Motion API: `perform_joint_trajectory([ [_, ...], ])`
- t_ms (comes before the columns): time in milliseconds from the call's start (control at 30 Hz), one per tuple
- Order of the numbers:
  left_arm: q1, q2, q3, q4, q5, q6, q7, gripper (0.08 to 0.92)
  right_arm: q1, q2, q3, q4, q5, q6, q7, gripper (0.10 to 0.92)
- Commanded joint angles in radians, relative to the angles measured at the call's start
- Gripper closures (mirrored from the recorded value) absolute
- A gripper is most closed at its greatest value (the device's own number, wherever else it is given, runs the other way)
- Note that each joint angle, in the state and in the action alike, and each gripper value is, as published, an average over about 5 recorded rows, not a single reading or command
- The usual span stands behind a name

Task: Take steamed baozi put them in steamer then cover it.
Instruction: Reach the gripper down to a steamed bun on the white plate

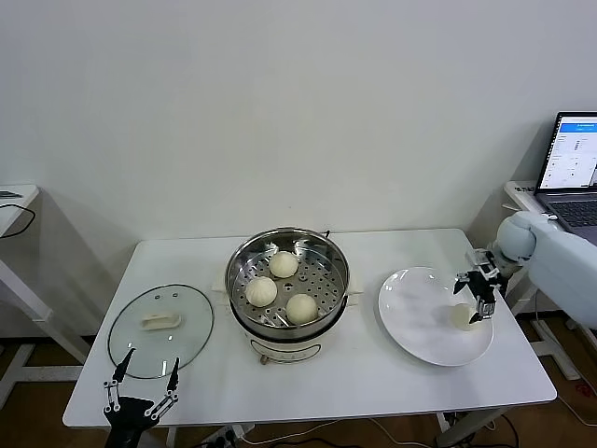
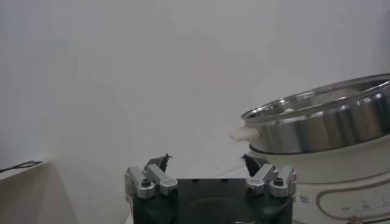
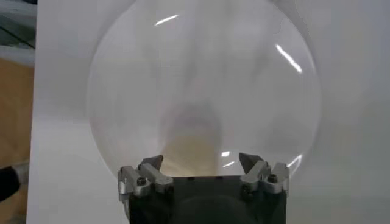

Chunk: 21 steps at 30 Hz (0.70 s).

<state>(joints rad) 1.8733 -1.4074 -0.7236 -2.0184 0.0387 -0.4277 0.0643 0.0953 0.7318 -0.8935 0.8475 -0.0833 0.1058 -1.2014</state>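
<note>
Left gripper (image 1: pixel 142 385) sits bottom left of the head frame at the bench (image 1: pixel 373 373) front edge, fingers spread wide, empty, just below the cover (image 1: pixel 160 330) lying flat. Right gripper (image 1: pixel 474 295) at centre right hangs over the plate (image 1: pixel 420 327), fingers open and straddling the last baozi (image 1: pixel 463 317), not visibly pinching it yet. Three baozi (image 1: pixel 284 264) already in the steamer (image 1: pixel 289 280), frame centre. Step, as I read it: grasping the fourth bun. Next calls for closing gently on soft dough, lifting, carrying to the free tray spot; cover afterwards.
</note>
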Motion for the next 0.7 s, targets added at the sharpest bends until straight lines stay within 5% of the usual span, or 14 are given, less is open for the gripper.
perform_joint_trajectory([
  [33,0.001,-0.002,0.004,0.002,0.000,0.000,0.001,0.177,-0.052,0.006,0.015,-0.034,-0.019,-0.011,0.029,0.203],
  [333,-0.001,-0.003,0.001,0.004,-0.001,0.000,0.001,0.177,-0.064,0.016,0.036,-0.045,-0.028,-0.006,0.039,0.213],
  [700,-0.008,0.000,-0.003,-0.001,-0.003,-0.001,0.000,0.177,-0.022,0.005,0.031,0.009,-0.020,0.012,0.050,0.373],
])
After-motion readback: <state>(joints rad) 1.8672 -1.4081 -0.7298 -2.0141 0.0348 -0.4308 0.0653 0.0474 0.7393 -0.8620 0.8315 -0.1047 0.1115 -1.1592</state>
